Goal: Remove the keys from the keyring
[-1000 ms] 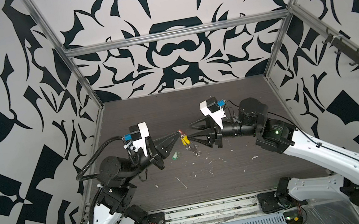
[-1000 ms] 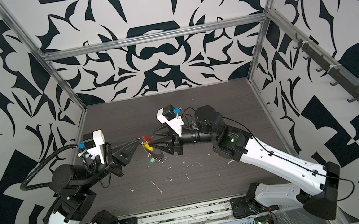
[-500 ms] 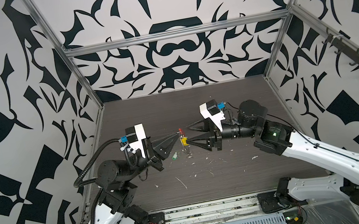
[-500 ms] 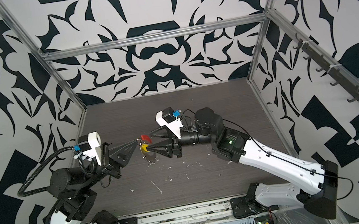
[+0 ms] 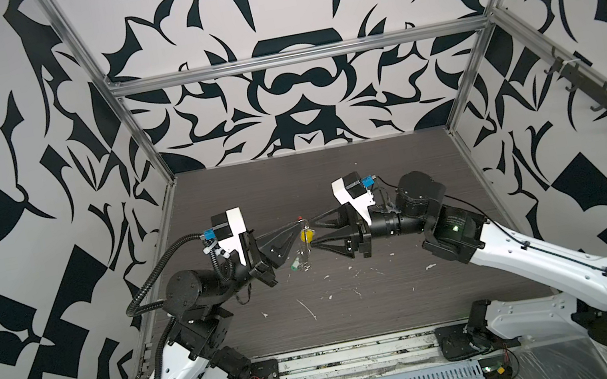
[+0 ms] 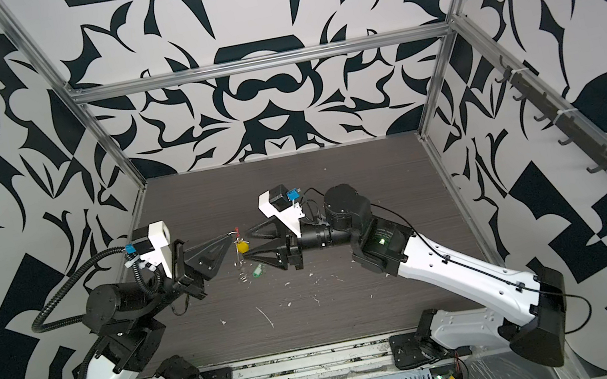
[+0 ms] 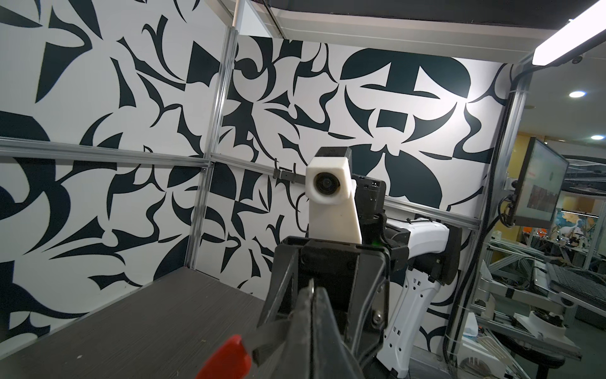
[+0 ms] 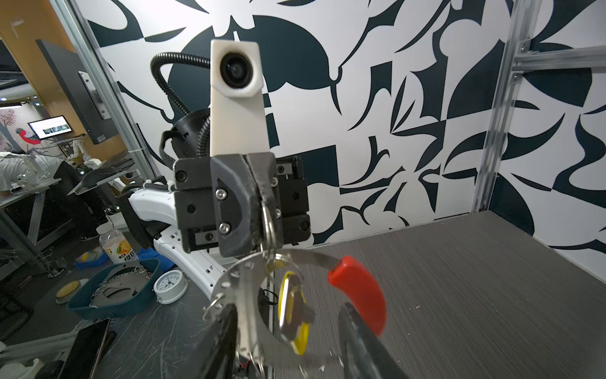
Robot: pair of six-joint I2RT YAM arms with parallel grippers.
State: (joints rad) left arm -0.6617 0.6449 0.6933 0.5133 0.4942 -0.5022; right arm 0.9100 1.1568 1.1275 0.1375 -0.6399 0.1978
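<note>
The keyring (image 8: 242,295), a flat grey metal hoop with a red sleeve (image 8: 357,292), hangs in the air over the middle of the table. My left gripper (image 5: 298,223) is shut on a small silver ring (image 8: 267,223) strung on it, and its closed tips (image 7: 313,288) show in the left wrist view beside the red sleeve (image 7: 229,357). A yellow key (image 8: 295,315) dangles from the hoop, seen in both top views (image 5: 306,235) (image 6: 242,247). My right gripper (image 8: 285,308) is open, one finger on each side of the yellow key. A green key (image 5: 295,264) (image 6: 257,270) lies on the table below.
White flecks (image 5: 308,310) are scattered over the dark wood-grain table (image 5: 354,173). Patterned walls with aluminium posts (image 5: 142,143) close in three sides. Both arms meet at mid-table.
My right gripper has moved left toward the keyring and now straddles the yellow key. The left gripper has stayed shut and shifted only slightly. The green key has not moved.
</note>
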